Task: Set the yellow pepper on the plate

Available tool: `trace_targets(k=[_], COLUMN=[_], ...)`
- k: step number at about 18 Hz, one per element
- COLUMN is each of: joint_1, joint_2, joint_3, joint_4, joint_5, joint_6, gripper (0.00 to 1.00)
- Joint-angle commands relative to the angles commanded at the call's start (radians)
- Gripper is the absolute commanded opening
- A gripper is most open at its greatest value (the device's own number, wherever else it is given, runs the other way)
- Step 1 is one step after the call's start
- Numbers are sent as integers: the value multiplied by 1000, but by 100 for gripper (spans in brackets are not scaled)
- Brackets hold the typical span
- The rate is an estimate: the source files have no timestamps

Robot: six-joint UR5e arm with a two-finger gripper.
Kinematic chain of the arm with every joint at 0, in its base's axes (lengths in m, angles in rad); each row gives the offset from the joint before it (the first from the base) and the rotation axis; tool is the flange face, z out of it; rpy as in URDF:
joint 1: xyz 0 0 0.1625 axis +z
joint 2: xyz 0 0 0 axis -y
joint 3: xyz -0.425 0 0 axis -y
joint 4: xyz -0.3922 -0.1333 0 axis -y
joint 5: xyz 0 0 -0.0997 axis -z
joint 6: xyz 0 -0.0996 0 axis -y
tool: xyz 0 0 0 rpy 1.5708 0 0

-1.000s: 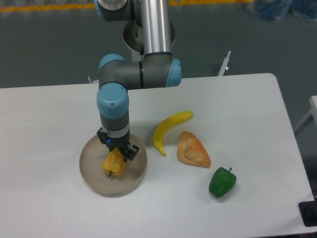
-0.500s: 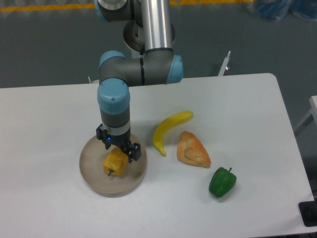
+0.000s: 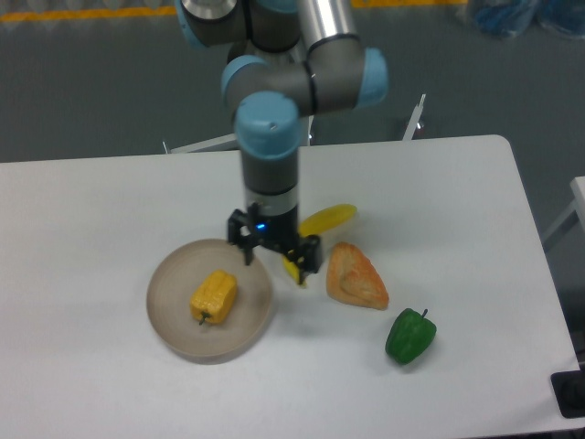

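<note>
Left of your tool (image 3: 273,255), item one: the plate (image 3: 174,322), round and grey-beige, flat on the white tabletop (image 3: 91,219). Its right rim lies just beside the tool's left finger, but they do not touch.

Item two: the yellow pepper (image 3: 213,295), lying on its side on the plate, a little right of the plate's middle, stem end toward the camera. It sits clear of the tool, nothing gripping it.

Item three: your tool itself, pointing straight down, fingers spread wide, nothing between them, a small blue light showing on its body.

Behind and partly under the tool: a yellow banana (image 3: 327,219), its middle hidden by the right finger, its far end showing to the tool's right.

Right of the tool: an orange-brown wedge-shaped piece of toy food (image 3: 356,276), just beside the banana.

Farther right and nearer the camera: a green pepper (image 3: 409,336), standing apart from the rest.
</note>
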State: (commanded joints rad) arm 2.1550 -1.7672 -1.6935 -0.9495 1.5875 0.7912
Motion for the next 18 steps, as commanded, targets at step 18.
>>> trace_targets(k=[18], joint_1=[114], joint_2=[-18], joint_3=[77], joint_4=[2], joint_5=[58], joint_6=[356], gripper=[100])
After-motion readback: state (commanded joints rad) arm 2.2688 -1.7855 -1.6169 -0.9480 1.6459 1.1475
